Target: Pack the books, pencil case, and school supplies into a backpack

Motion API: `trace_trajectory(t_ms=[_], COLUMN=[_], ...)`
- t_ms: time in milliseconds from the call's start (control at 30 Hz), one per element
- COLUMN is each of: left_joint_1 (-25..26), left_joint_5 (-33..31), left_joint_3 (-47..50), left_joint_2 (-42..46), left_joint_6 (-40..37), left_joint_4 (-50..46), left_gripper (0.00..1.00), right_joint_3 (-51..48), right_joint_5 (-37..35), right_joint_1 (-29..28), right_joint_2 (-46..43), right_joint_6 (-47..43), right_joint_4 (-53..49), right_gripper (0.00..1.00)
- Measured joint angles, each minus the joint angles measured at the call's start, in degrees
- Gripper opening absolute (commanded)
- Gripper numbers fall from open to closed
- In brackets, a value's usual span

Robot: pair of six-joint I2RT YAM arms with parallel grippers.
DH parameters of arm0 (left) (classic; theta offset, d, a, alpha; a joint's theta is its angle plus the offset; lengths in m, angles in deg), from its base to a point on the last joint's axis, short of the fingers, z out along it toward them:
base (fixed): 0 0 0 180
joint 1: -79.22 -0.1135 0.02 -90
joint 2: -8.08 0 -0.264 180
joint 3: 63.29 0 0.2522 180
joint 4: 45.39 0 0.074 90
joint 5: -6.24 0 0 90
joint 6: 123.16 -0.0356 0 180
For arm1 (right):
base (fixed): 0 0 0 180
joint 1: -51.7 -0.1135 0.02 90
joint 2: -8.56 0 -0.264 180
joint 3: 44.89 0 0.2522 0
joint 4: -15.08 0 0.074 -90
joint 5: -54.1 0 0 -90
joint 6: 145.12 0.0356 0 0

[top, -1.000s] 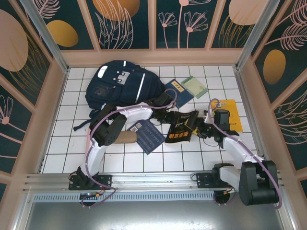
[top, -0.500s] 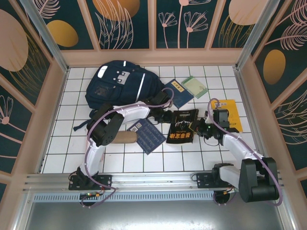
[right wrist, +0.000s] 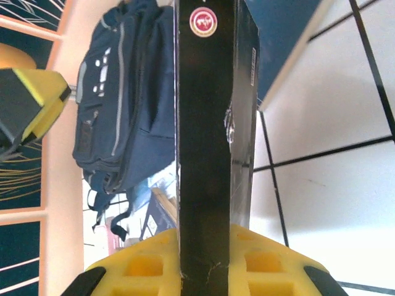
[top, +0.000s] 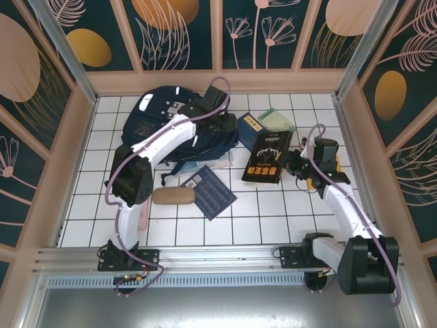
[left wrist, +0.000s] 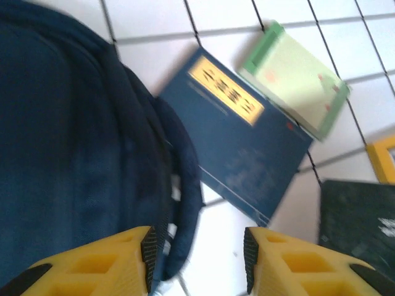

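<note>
Navy fabric, the backpack (top: 160, 119) lies flat on the desk (top: 273, 212). The left hand (top: 220, 123) hangs at its right edge, and further right is the black book (top: 266, 160) — gripped by the right hand (top: 292, 164).

Left wrist: the left hand (left wrist: 197, 250) stands parted over the backpack's (left wrist: 62, 154) rim.

Right wrist: the right hand (right wrist: 207, 265) is clamped on the black book (right wrist: 207, 123) — edge-on, right of the backpack (right wrist: 123, 105).

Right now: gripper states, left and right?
Left gripper: open, jaws apart at the edge of the backpack, holding nothing.
Right gripper: shut on the black book.
</note>
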Motion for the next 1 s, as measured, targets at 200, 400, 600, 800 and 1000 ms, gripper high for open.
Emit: trace_trajectory(t_ms=[200,400,600,800,1000], left_joint_1=[-2.27,-3.48,-3.43,-2.97,-2.78], left_joint_5=[-9.75,-13.90,-14.93,-16.74,-17.46], left_joint_3=[-9.66,-10.45,-10.45,-10.45,-10.45], left_joint_2=[-8.50,-15.98,-17.62,-17.90,-17.20], left_joint_6=[-4.72,-8.39,-10.51,-12.20,-12.50], left_joint_4=[-4.37,-7.82,-8.48,-8.39,-8.50], left_gripper=[0.46,0.60,0.55,0.00,0.00], right_joint_3=[2.69,3.26,3.76,5.90,6.16], right_joint_5=[1.31,2.49,4.48,5.81,8.63], right_joint_1=[0.00,0.00,0.00,0.00,-0.07], right_joint_2=[0.00,0.37,3.56,6.10,7.85], right_joint_6=[0.02,0.07,1.31,2.01,6.36], right_joint_4=[0.17,0.48,2.32,4.07,11.13], right_gripper=[0.00,0.00,0.00,0.00,0.00])
